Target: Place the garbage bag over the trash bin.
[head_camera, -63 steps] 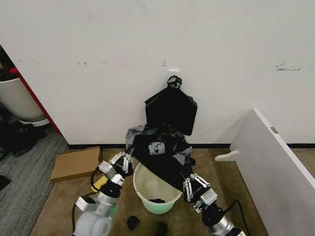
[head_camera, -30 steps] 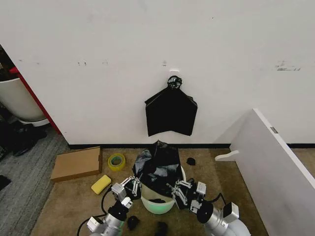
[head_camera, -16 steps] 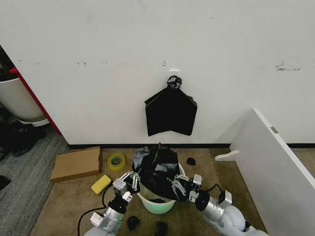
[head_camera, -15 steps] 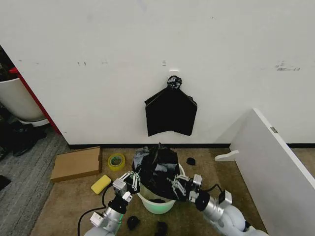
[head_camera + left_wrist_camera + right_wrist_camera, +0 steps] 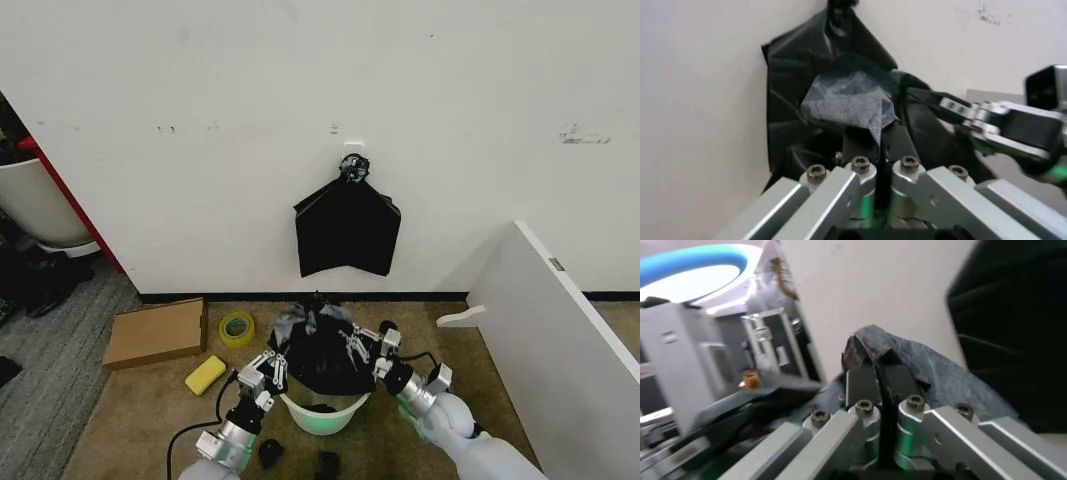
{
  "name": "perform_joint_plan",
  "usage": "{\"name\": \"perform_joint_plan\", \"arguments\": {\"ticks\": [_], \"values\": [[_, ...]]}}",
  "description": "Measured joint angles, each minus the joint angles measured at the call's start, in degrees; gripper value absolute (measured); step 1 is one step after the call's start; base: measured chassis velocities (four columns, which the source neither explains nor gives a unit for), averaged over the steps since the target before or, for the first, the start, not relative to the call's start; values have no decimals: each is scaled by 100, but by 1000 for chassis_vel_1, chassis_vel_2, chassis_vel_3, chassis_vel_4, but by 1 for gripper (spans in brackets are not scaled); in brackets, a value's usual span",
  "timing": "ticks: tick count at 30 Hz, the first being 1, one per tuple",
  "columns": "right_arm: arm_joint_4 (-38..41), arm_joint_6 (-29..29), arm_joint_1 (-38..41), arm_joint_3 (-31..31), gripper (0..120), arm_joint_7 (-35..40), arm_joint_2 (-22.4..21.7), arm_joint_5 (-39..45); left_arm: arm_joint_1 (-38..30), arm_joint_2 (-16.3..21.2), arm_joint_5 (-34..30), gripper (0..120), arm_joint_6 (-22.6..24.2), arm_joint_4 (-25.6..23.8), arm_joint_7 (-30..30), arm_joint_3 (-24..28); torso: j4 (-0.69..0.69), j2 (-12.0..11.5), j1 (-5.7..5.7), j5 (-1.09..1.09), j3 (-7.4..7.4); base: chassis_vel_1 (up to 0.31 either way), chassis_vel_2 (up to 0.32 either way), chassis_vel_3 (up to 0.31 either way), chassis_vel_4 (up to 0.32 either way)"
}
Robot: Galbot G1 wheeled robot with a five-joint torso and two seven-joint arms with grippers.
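We are holding the bag over the bin on the floor near the wall, and the job is looking roughly halfway done. Our left hand is pinching the bag's edge at the bin's left side; in the left wrist view the fingers are pressed together on a strip of black film, with the bag bunching up beyond them. Our right hand is gripping the bag on the far right of the bin, and in the right wrist view its fingers are clamped tight on a fold of the bag.

So far the bag is sitting on top of the bin's mouth as a crumpled black mound, covering the back and middle of the opening. The near rim is showing white and bare, and a small dark patch is visible inside the bin below it. We are judging that the bag's mouth is not yet stretched around the rim: nothing is wrapping down the outer wall on the near side, and the film is piling upward rather than lying flat.

What is left, as we are reading it, is spreading the opening wider, drawing it down over the whole rim, and letting go.
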Motion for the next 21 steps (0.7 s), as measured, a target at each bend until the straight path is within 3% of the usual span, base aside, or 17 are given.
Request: {"name": "perform_joint_plan", "arguments": {"ticks": [10,16,21], "values": [[301,231,-598,-165,0,97,-194,-794,201,-2,168,0,-154,296,140,24,-1,0,-1,0,-1,0,0,0,0],[82,465,-697,-203,0,600,-121,-1459,178,-58,270,0,-315,600,105,28,-1,1,-1,0,-1,0,0,0,0],[-5,636,-703,-101,0,1248,-151,-1887,71,-227,-262,0,-471,852,172,68,1,0,-1,1,-1,0,0,0,0]]}}
